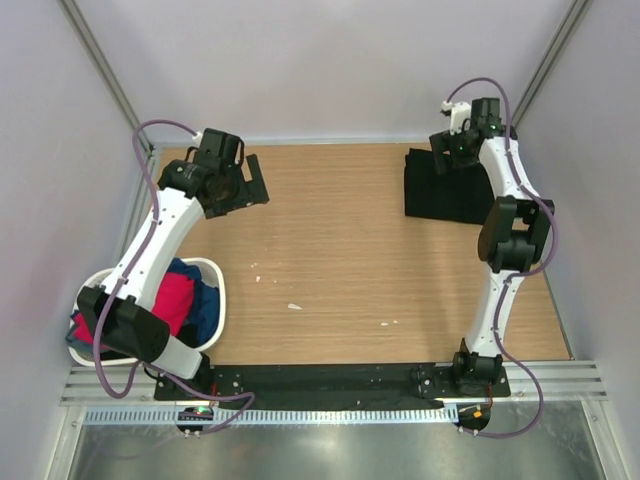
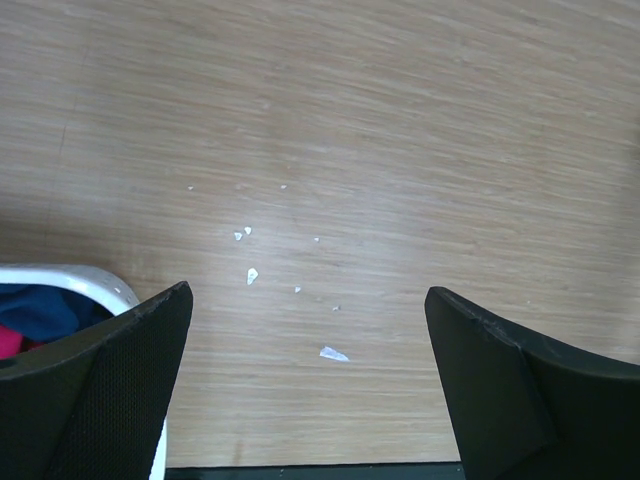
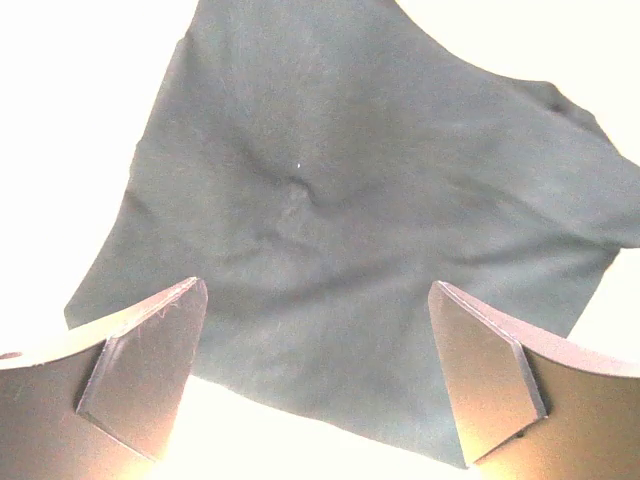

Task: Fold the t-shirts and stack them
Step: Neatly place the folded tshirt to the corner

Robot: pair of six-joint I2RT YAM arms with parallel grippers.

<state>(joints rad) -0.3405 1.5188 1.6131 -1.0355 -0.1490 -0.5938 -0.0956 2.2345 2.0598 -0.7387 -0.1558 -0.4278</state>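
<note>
we judge the black t-shirt (image 1: 445, 190) done: it lies folded flat at the far right corner of the table (image 1: 340, 260), its sides roughly in line with the table's edges. the right gripper (image 3: 318, 288) hangs directly above it, jaws spread wide with nothing between them, the dark cloth filling the view below.

what is left sits at the near left edge. the red t-shirt (image 1: 175, 300) and the blue t-shirt (image 1: 205, 312) are bunched together inside the white basket (image 1: 222, 290), red toward the left edge, blue toward the table's middle. they are too crumpled for us to tell which way either one runs.

the left gripper (image 2: 305, 295) is also wide and empty. it hovers over bare wood toward the far left of the table, with a few white flecks (image 2: 335, 353) under it. the basket lies from it back toward the near edge, beside its own arm's base; its wrist view catches the rim and some of the red and blue cloth low at the left.

so we take the left arm as the nearer one by far, the right arm being well apart at the opposite corner. the next reach, in our judgement, means drawing the left gripper back and down into the basket.
</note>
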